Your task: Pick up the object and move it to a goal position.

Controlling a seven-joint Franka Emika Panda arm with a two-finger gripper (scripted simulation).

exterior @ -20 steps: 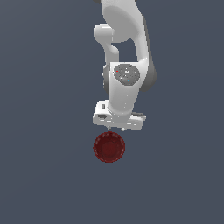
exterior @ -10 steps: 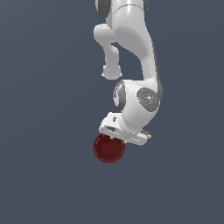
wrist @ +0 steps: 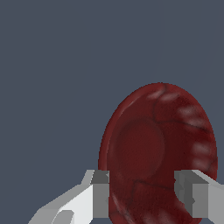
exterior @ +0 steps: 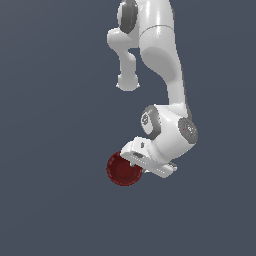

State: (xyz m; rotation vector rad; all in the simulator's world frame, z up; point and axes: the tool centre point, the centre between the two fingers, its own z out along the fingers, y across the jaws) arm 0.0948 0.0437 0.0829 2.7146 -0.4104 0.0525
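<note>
The object is a small dark red round bowl (exterior: 121,170) with a ridged rim, lying on the flat grey ground. My white gripper (exterior: 141,167) hangs tilted right over the bowl's edge on the exterior view's right, and its hand covers part of the rim. In the wrist view the bowl (wrist: 157,144) looms close behind the gripper (wrist: 142,186). Its two grey fingertips (wrist: 101,188) stand apart with part of the bowl showing between them. The gripper is open. I cannot tell whether a finger touches the bowl.
The white arm (exterior: 160,55) rises from the gripper toward the top of the exterior view. The plain grey ground (exterior: 50,125) extends all around the bowl, with no other objects or edges in view.
The gripper has come down and tilted, shifting toward the exterior view's right, until it sits at the bowl's edge. The bowl has not moved.
</note>
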